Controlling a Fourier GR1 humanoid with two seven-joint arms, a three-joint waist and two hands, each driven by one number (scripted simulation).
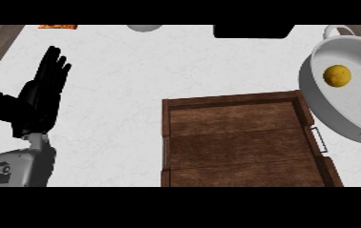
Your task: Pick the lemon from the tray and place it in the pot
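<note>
The yellow lemon lies inside the white pot at the right edge of the counter. A brown wooden tray sits at the lower middle with nothing on its boards. My left hand shows at the left, open with fingers straight and pointing up, resting apart from tray and pot. My right hand is out of the picture.
A black object lies at the far edge, a grey round thing to its left, and an orange item at the far left corner. White counter stretches between my left hand and the tray.
</note>
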